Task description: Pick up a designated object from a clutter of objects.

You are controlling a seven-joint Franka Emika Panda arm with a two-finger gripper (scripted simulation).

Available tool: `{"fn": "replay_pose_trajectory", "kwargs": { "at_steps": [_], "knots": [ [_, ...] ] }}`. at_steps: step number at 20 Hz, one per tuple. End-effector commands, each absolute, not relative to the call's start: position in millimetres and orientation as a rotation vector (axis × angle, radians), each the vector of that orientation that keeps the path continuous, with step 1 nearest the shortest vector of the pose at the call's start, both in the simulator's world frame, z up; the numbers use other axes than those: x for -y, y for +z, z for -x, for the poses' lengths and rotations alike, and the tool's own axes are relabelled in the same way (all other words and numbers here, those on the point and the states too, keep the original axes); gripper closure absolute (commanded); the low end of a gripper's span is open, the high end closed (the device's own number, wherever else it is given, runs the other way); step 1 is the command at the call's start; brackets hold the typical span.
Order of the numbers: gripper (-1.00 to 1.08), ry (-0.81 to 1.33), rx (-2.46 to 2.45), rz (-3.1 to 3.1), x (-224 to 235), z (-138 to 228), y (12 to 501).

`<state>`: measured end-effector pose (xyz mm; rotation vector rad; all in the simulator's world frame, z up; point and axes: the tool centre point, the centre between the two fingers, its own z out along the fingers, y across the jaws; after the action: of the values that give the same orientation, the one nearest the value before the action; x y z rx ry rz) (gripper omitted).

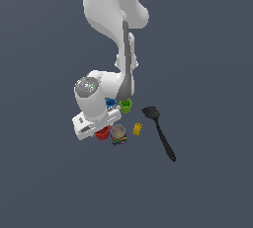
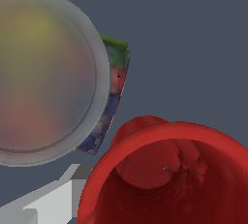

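Observation:
The red cup (image 1: 102,134) stands on the floor, half hidden under my gripper (image 1: 100,128), which hangs low right above it. In the wrist view the red cup (image 2: 169,174) fills the near corner, mouth up, with its lumpy inside showing. One pale finger (image 2: 53,201) stands just outside the cup's wall; the other finger is hidden. That finger sits well off centre and nothing is clamped, so the gripper is open. The round multicoloured can (image 1: 118,134) stands right beside the cup, and in the wrist view the can (image 2: 43,72) has a blurred grey top.
A blue cup (image 1: 110,103) and a green cup (image 1: 126,105) stand just behind the hand. A yellow block (image 1: 137,129) lies to the exterior view's right of the can. Further right lies a long black spatula (image 1: 160,134).

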<state>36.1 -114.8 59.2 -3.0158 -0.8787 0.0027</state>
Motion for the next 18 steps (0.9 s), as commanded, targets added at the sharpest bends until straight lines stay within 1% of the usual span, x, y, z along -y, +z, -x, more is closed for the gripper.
{"fn": "replay_pose_trajectory", "kwargs": {
  "at_steps": [1,7,18],
  "knots": [
    [1.08,-0.001,0.881,3.016,104.3,-35.4,69.1],
    [1.08,-0.001,0.881,3.017,64.3,-29.0,103.4],
    [1.08,0.001,0.882,3.019,-41.6,-13.0,195.6]
  ]
}}
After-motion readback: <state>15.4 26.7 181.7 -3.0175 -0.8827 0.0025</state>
